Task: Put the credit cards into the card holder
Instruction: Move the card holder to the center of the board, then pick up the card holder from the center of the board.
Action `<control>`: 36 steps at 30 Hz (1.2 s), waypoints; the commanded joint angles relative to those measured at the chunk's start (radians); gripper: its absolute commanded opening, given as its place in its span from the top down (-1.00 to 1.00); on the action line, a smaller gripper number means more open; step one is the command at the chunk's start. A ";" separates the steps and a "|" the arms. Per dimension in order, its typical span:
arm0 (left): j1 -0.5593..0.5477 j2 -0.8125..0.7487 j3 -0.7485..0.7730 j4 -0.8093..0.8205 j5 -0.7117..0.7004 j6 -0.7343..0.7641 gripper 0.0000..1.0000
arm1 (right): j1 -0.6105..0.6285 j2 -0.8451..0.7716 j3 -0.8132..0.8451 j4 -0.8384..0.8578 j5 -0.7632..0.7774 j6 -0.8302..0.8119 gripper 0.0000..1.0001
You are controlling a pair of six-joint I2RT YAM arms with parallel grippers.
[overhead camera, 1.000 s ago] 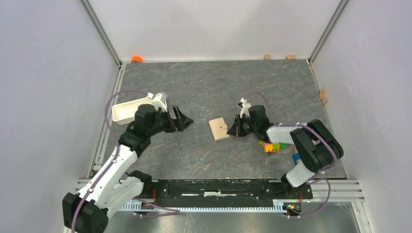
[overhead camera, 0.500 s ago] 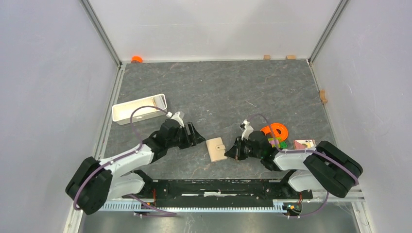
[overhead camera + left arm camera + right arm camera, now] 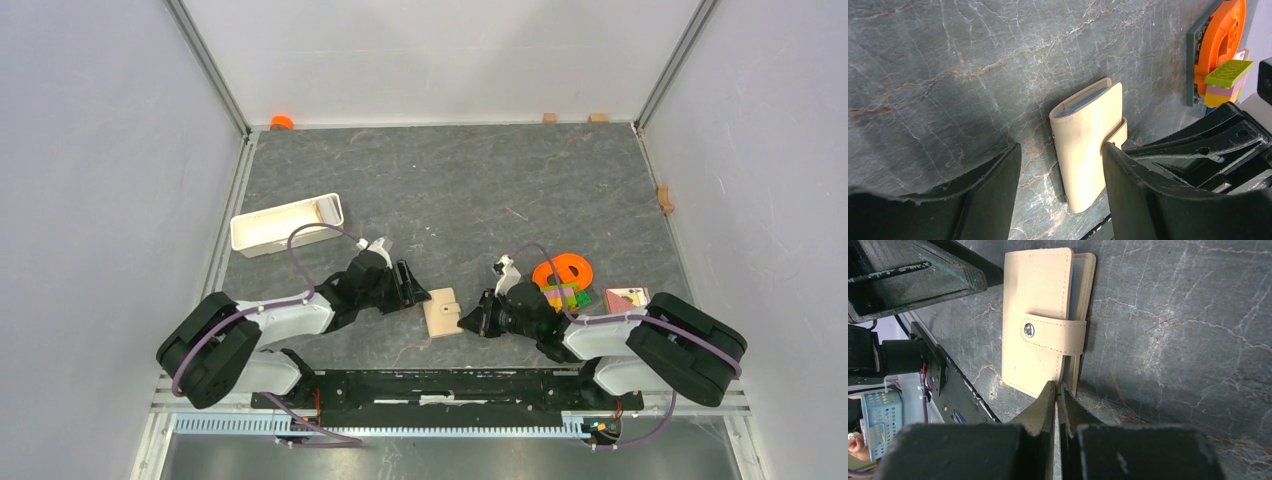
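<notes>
Beige card holder (image 3: 443, 312) lies closed between my grippers, its long axis pointing away from me. My left gripper (image 3: 414, 289), fingers apart, faces its left edge. My right gripper (image 3: 1056, 390), pinched almost together, noses its right edge.

Matt leathery card holder (image 3: 1035, 305), veined stone table (image 3: 1178, 340)

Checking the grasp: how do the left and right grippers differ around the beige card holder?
The left gripper has jaws wide apart, the beige snap-tab card holder just past their tips; the right gripper has jaws almost together. The left is on the holder's left, the right on its tab side, tips at its edge. Both are black, low over the grey table.
</notes>
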 commanded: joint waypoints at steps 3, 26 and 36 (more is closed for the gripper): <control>-0.018 0.069 -0.048 0.134 0.023 -0.093 -0.30 | 0.021 0.019 -0.015 0.055 0.034 0.027 0.87; -0.068 0.005 0.024 0.124 0.075 0.079 0.96 | 0.031 -0.213 0.001 -0.088 0.148 -0.177 0.30; -0.065 -0.163 0.294 -0.330 0.312 0.367 0.96 | -0.062 -0.553 0.161 -0.345 -0.145 -0.600 -0.23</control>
